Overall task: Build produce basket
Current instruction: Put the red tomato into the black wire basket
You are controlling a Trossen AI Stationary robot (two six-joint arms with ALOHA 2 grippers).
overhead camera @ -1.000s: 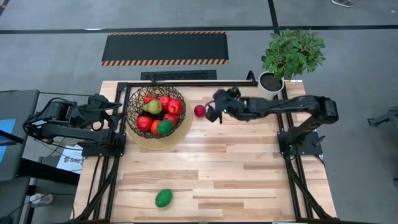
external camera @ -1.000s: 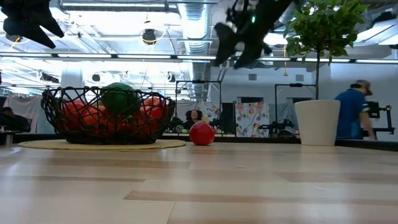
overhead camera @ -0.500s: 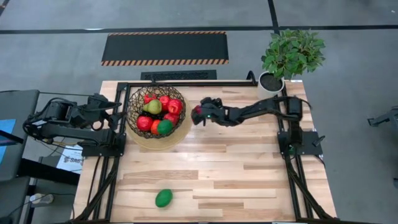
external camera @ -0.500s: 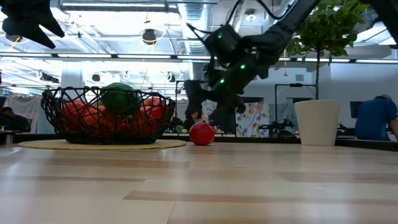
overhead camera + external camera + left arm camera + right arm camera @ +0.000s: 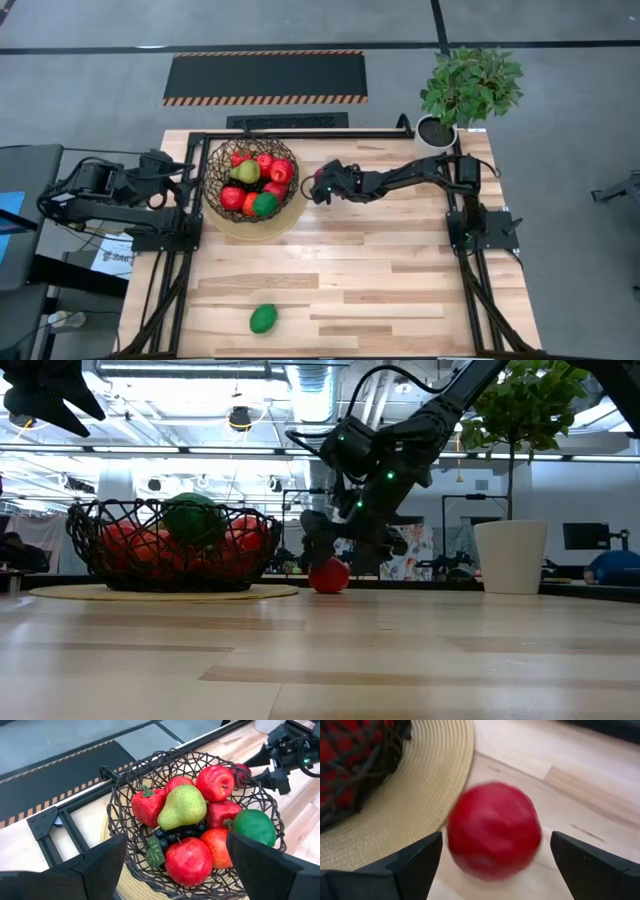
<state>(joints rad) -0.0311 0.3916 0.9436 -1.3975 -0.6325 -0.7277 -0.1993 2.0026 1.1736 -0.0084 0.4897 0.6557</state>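
Right tool [image 5: 490, 865] wide astride red apple [image 5: 493, 830], beside basket [image 5: 252, 178].

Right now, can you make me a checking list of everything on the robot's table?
Surface: wooden table, bare in the middle.
Job's things: basket holds produce; red apple beside it; green fruit at near edge.
Clutter: potted plant at corner.
Grippers: right gripper open around the red apple; left gripper open beside the basket.
Cables: some by the left arm's base.
Surroundings: striped floor mat.

floor [image 5: 560, 250]: grey | striped mat [image 5: 265, 77] | ceiling ducts [image 5: 310, 390]
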